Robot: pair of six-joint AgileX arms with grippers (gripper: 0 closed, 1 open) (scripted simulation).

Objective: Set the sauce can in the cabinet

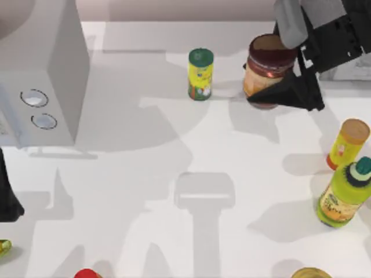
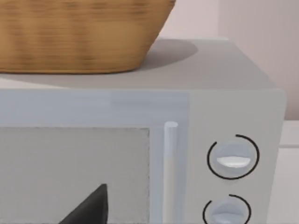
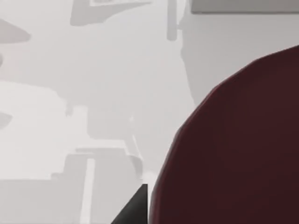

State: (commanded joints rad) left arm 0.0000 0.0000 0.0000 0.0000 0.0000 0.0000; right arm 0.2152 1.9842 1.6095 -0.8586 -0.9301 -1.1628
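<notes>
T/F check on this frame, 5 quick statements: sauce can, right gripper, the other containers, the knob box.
1. The right gripper is at the sauce can near the table's far edge. True.
2. The sauce can lies on its side. False: it stands upright, its dark top facing up.
3. The slim yellow can with the green lid stands to the left of the sauce can. True.
4. The light-grey box with two round knobs sits at the table's right. False: it sits at the left; the left wrist view shows a wicker basket on top of it.
5. The tube with the orange cap touches the sauce can. False: it stands apart, nearer and to the right.
</notes>
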